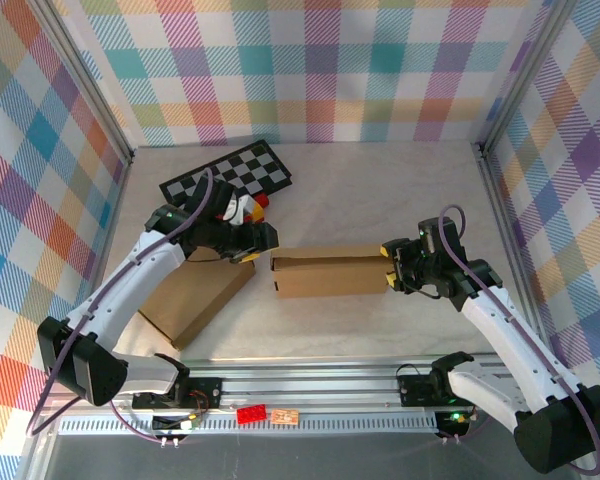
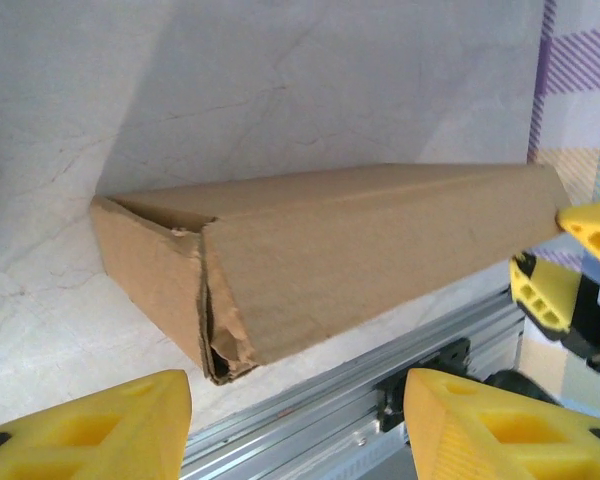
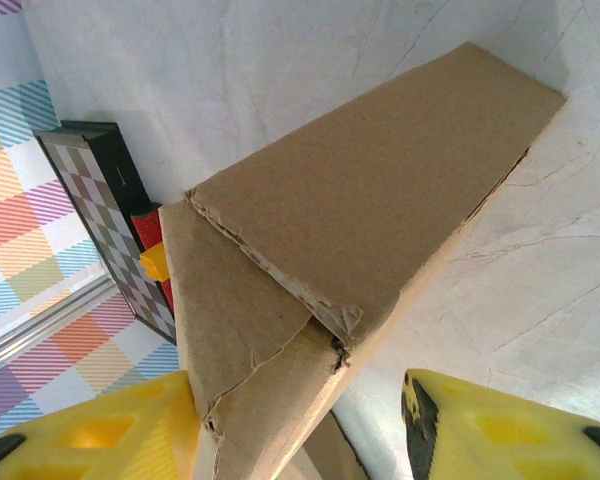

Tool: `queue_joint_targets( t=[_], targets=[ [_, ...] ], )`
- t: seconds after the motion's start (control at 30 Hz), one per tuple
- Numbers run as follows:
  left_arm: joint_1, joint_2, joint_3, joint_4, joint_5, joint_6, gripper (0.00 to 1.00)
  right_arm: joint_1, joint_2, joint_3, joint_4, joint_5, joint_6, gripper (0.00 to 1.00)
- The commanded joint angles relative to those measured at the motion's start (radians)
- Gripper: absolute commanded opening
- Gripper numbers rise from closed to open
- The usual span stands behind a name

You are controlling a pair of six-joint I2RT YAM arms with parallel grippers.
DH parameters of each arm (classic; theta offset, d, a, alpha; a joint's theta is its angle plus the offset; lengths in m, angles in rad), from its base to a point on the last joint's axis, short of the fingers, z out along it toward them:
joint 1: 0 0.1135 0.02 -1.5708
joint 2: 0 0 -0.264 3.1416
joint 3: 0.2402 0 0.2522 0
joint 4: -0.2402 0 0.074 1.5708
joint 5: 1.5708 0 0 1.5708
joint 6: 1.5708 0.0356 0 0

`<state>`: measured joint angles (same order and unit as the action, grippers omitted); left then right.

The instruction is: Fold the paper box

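Observation:
The paper box (image 1: pixel 330 272) lies folded into a long brown cardboard tube across the middle of the table. In the left wrist view its torn, creased left end (image 2: pixel 205 300) faces me. My left gripper (image 1: pixel 257 248) hovers just off that end. It is open (image 2: pixel 295 430), with bare table and rail between its yellow fingers (image 2: pixel 90 425). My right gripper (image 1: pixel 390 267) is at the box's right end. Its jaws (image 3: pixel 300 430) straddle the overlapping end flaps (image 3: pixel 270 330). One finger (image 3: pixel 110 430) lies against the cardboard, and the other finger (image 3: pixel 500 430) stands a little clear of it.
A second cardboard (image 1: pixel 195 300) box lies at the front left under the left arm. A black-and-white checkerboard (image 1: pixel 230 172) sits at the back left, with a red and yellow piece (image 3: pixel 152 250) beside it. An aluminium rail (image 2: pixel 380 400) runs along the near edge. Plaid walls enclose the table.

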<state>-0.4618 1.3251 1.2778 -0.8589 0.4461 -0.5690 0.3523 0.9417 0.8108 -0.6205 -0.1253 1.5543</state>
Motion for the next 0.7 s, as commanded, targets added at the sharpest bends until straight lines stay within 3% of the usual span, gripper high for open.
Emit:
queue_joint_targets(
  t=[0.0,0.2,0.67],
  targets=[
    [0.008,0.012,-0.025,0.032,0.003,-0.146,0.58,-0.007,0.016,-0.010,-0.031,-0.010,-0.027,0.55],
    [0.018,0.037,-0.086,0.135,0.035,-0.226,0.53,-0.007,0.017,-0.009,-0.025,-0.019,-0.028,0.55],
    [0.024,-0.007,-0.194,0.192,0.023,-0.227,0.40,-0.008,0.018,-0.010,-0.026,-0.027,-0.032,0.55]
  ],
)
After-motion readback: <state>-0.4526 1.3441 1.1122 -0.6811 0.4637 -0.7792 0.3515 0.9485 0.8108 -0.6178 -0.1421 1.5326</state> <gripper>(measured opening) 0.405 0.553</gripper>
